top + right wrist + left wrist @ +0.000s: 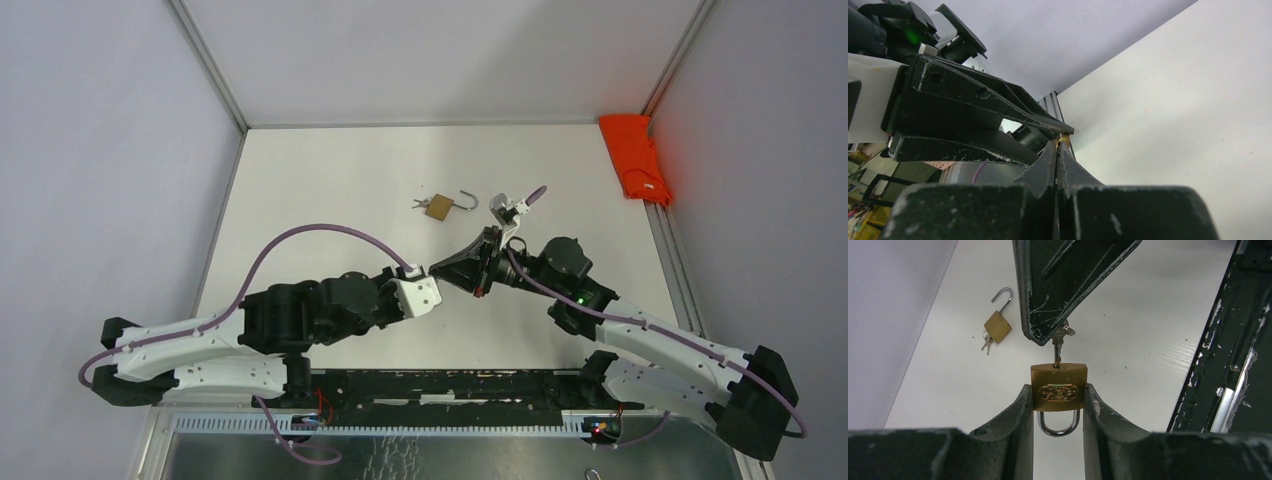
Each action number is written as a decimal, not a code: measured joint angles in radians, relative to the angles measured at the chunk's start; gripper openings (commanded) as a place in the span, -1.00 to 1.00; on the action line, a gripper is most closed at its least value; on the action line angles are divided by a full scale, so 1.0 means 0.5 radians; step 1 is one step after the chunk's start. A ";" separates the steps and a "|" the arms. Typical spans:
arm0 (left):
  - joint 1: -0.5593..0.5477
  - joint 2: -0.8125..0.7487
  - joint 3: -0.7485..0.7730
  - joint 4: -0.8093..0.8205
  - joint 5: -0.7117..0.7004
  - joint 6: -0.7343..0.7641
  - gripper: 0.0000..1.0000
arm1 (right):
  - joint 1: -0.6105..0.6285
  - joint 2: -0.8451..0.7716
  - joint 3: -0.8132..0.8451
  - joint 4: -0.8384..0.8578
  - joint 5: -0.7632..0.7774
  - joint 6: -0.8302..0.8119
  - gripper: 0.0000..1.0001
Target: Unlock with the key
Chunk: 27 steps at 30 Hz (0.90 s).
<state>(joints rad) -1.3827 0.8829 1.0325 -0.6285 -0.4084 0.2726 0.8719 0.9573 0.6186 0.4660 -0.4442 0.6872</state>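
Note:
My left gripper (1058,397) is shut on a brass padlock (1058,387), held by its sides above the table, its steel shackle (1058,424) closed and pointing toward the wrist. A silver key (1056,351) stands in the keyhole on the far face. My right gripper (1058,332) is shut on the key's head; in the right wrist view its jaws (1057,145) are pressed together with a glimpse of brass at the tips. In the top view the two grippers (440,272) meet at mid-table.
A second brass padlock (439,207) lies on the table behind the grippers, its shackle swung open and keys beside it; it also shows in the left wrist view (997,326). An orange cloth (634,155) lies at the far right edge.

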 measured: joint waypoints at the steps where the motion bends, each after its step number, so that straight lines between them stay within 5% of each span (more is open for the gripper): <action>1: -0.001 -0.003 0.001 0.008 -0.005 0.000 -0.96 | 0.002 -0.007 -0.001 0.000 0.010 -0.001 -1.00; 27: -0.002 -0.154 -0.075 0.244 -0.069 0.004 -0.96 | 0.034 -0.191 0.127 -0.294 0.212 -0.143 -1.00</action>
<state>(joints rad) -1.3834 0.8059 0.9951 -0.5064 -0.4427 0.2745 0.8886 0.8619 0.6819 0.3191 -0.3382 0.6155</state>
